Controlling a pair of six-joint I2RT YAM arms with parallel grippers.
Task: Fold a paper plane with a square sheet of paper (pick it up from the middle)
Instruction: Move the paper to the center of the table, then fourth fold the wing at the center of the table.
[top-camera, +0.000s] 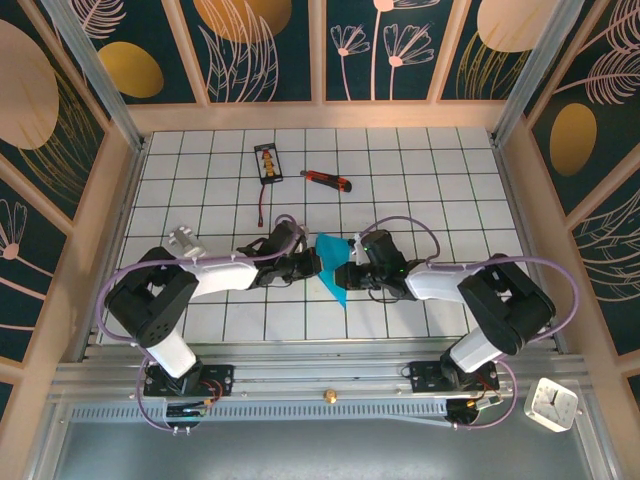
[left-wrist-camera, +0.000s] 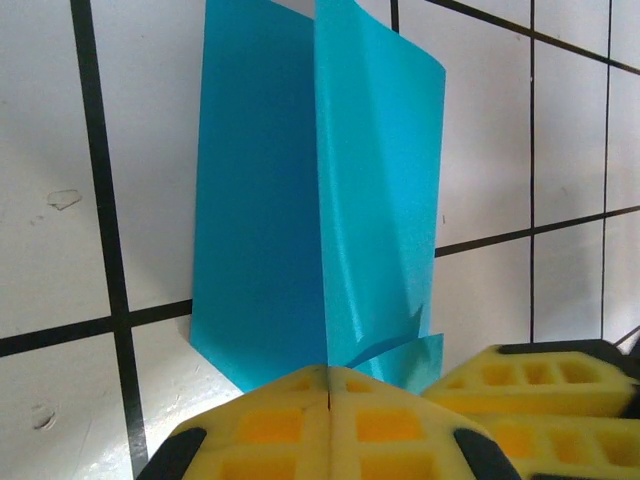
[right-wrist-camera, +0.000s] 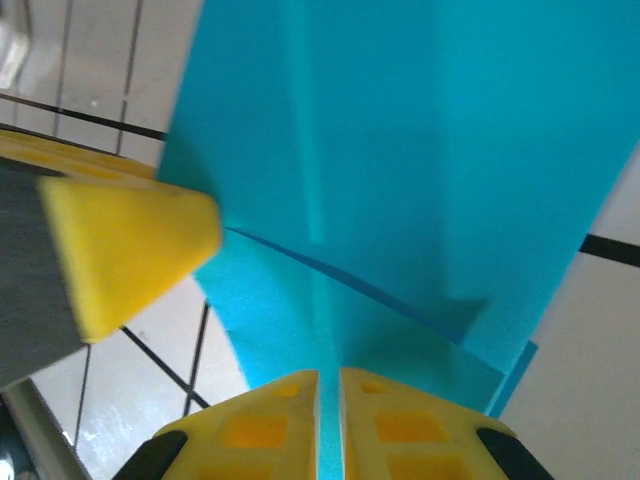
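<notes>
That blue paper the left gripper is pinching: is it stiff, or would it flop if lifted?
Probably floppy: the paper bows in a curve beyond the left gripper. Likely very light, being a thin sheet. It may crease or tear if pulled.

White tiled surface (top-camera: 420, 200), ruled in a black grid, bounded by a pale wooden rim (top-camera: 320, 117) at the back and sides. Toward the far edge, a red-and-black utility knife (top-camera: 327, 180) lying flat, aslant across the tiles. Just left of it, a small black packet (top-camera: 267, 163) with an orange figure on it, and a thin red strand (top-camera: 262, 203) trailing toward the near side. Around the middle, a folded blue paper sheet (top-camera: 333, 270), partly raised off the tiles, its lower tip on or just above them, hard to tell which. Faint scuff marks (left-wrist-camera: 62, 198) on the tiles beside the paper.
</notes>
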